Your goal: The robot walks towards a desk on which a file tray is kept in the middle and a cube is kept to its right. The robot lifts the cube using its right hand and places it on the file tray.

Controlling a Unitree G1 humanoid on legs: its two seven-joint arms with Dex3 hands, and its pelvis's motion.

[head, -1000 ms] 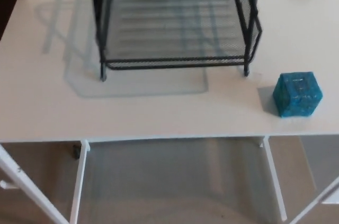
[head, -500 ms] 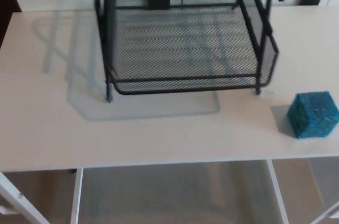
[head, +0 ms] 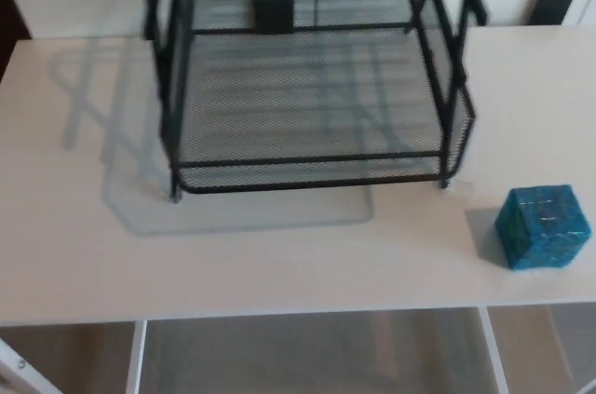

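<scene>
A black wire-mesh file tray (head: 307, 175) stands in the middle of the white desk (head: 84, 254), with upper tiers rising out of the top of the picture. To its right, near the desk's front right edge, sits a blue speckled cube (head: 543, 226), resting flat and apart from the tray. Neither of my hands nor any arm shows in the head view.
The desk's front edge (head: 279, 313) runs across the lower picture, with white frame legs (head: 135, 357) and floor below it. A dark object (head: 556, 0) stands behind the desk at the far right. A small black block (head: 274, 10) shows through the tray's back.
The whole picture has shifted as the camera moved closer: desk, tray and cube now sit lower in the frame. Nothing on the desk has moved.
</scene>
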